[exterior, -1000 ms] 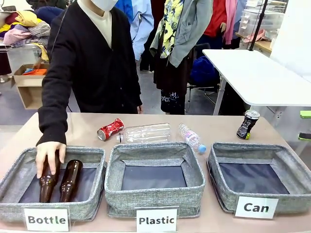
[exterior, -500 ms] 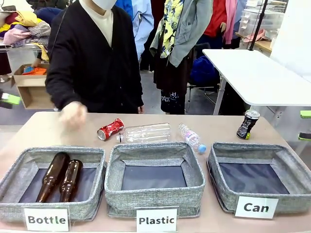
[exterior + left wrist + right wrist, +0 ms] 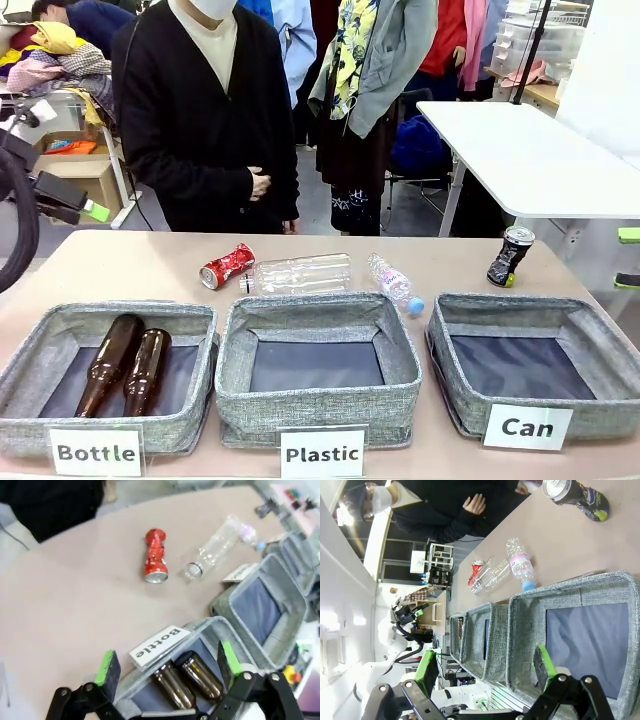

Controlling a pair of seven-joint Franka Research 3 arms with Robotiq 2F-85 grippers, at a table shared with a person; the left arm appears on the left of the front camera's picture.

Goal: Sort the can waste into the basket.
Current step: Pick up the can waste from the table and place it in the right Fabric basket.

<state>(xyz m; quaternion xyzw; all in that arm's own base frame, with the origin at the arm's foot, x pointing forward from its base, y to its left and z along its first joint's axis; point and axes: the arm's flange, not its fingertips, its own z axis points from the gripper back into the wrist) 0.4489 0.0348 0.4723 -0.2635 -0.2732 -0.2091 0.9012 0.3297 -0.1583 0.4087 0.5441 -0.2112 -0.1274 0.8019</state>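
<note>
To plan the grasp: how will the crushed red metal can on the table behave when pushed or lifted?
The crushed red metal can lies on its side, so a push may roll it, though its pinched middle probably makes that uneven. Crumpled, it is likely light and may dent further if squeezed.

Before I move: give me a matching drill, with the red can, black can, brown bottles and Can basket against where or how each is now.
1. red can
2. black can
3. brown bottles
4. Can basket

a. empty
b. inside the Bottle basket
c. on the table, far right
d. crushed, lying left of the middle

Pairs: 1-d, 2-c, 3-b, 4-a
</note>
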